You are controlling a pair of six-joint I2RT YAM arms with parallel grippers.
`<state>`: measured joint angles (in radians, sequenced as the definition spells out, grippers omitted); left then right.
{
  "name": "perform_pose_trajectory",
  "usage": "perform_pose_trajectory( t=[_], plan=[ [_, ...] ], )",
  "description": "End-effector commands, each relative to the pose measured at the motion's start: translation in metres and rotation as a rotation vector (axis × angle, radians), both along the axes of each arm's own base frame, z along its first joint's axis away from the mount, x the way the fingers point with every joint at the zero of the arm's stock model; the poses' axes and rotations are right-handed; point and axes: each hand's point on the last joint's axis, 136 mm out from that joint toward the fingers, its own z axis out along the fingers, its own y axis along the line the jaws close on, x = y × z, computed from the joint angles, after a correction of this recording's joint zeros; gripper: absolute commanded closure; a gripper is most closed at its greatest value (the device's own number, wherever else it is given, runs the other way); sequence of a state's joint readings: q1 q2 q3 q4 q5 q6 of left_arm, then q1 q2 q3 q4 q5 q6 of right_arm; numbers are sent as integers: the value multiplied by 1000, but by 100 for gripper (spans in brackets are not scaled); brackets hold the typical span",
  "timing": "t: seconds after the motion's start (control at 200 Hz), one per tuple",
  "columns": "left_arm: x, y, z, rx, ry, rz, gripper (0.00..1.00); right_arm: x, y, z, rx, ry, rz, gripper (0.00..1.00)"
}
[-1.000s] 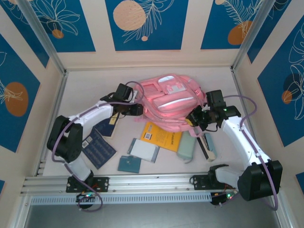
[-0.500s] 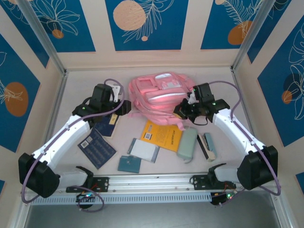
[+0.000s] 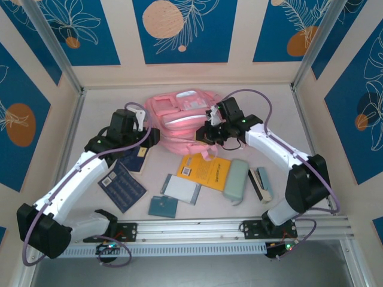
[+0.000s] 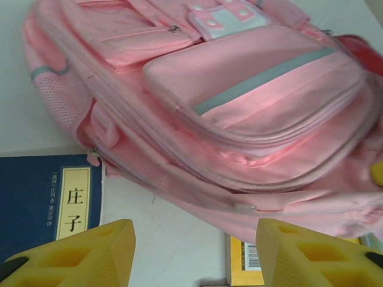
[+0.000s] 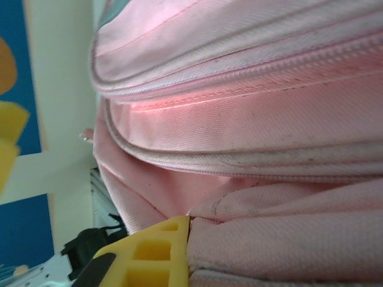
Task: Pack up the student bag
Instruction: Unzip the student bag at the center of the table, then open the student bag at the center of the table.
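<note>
My left gripper (image 4: 194, 248): open, empty.
My right gripper (image 3: 206, 134): closed, gripping pink cloth.
Student bag (image 4: 251, 89): between both; right nearer.

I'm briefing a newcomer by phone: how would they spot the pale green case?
Find the big pink student bag at the far middle of the table. On its near side lies an orange book; the pale green case lies just right of that. It alone is plain, mint-coloured and round-cornered, between the book and a black-edged item.
</note>
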<state>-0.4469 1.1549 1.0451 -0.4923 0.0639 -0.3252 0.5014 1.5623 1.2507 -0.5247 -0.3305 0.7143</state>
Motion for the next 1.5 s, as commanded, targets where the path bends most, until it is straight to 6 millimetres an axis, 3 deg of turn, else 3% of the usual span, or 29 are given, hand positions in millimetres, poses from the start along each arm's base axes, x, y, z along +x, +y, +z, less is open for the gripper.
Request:
perform_pose_trajectory(
  t=[0.0, 0.105, 0.17, 0.365, 0.55, 0.77, 0.805, 0.825, 0.84, 1.06, 1.21, 1.29, 1.375, 1.435, 1.495],
  plan=[
    [-10, -9, -10, -26, 58, -73, 45, 17, -1, 11, -60, -91, -12, 64],
    [-18, -15, -19, -48, 107, -98, 45, 20, -16, 13, -153, -131, -70, 42],
    [-20, -17, -22, -57, 133, -105, 45, 19, -32, 17, -233, -166, -108, 34],
    [-21, -49, -28, 16, 194, -256, 44, 11, -96, 24, -431, -224, -297, 32],
    [-4, -96, -45, 299, 146, -448, 39, -4, -136, 14, -450, -191, -405, 32],
    [45, -118, -77, 517, 145, -524, 33, -27, -154, 2, -390, -160, -437, 32],
    [51, -121, -79, 534, 141, -539, 21, -30, -157, 1, -383, -158, -437, 32],
    [53, -123, -82, 539, 144, -551, 3, -31, -159, 0, -379, -158, -440, 31],
    [53, -125, -84, 541, 146, -561, 0, -33, -160, 0, -376, -157, -442, 31],
    [72, -144, -113, 564, 165, -613, 0, -42, -178, -6, -295, -135, -481, 31],
    [96, -146, -130, 625, 170, -560, 0, -44, -180, -11, -241, -118, -487, 31],
    [105, -147, -141, 651, 177, -541, 3, -45, -179, -13, -215, -111, -491, 31],
    [107, -146, -154, 669, 205, -546, 14, -46, -178, -14, -196, -110, -494, 31],
    [108, -144, -160, 676, 224, -543, 26, -47, -179, -14, -192, -112, -497, 31],
    [111, -142, -162, 668, 230, -530, 45, -47, -179, -14, -187, -113, -499, 31]
  ],
)
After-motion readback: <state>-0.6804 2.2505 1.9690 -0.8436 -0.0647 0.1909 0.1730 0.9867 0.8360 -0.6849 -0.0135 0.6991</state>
